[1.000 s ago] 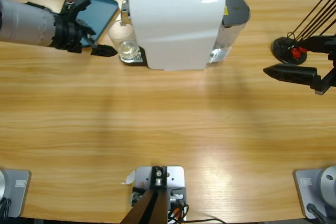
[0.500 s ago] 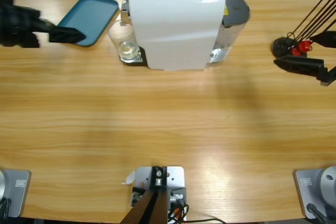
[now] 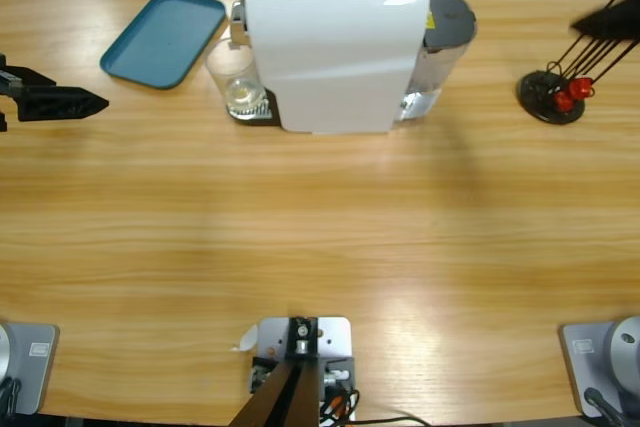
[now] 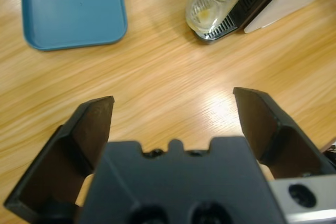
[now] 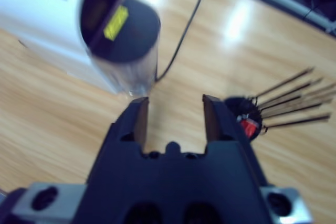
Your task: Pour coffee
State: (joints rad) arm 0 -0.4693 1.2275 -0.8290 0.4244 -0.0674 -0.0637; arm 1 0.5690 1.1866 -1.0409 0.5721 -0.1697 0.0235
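Observation:
A clear glass [image 3: 238, 87] stands on the drip tray of the white coffee machine [image 3: 335, 47], at the machine's left end. In the left wrist view the glass [image 4: 216, 1] holds no coffee. My left gripper [image 3: 62, 103] hangs at the table's left edge, well away from the glass, and the left wrist view shows this gripper [image 4: 176, 124] open wide and empty. My right gripper [image 3: 610, 17] is at the far right edge, and in its own wrist view the right gripper [image 5: 175, 116] is open with nothing between its jaws, well to the right of the machine's dark-lidded water tank [image 5: 128, 40].
A teal tray [image 3: 165, 37] lies left of the machine, also seen as the teal tray [image 4: 73, 9] in the left wrist view. A black stand with thin dark sticks and a red piece [image 3: 552, 95] sits at the right. A black cable [image 5: 184, 30] runs behind the machine.
The left gripper has pulled back leftward from beside the glass to the table's left edge. The right gripper has moved up and away to the far right corner.

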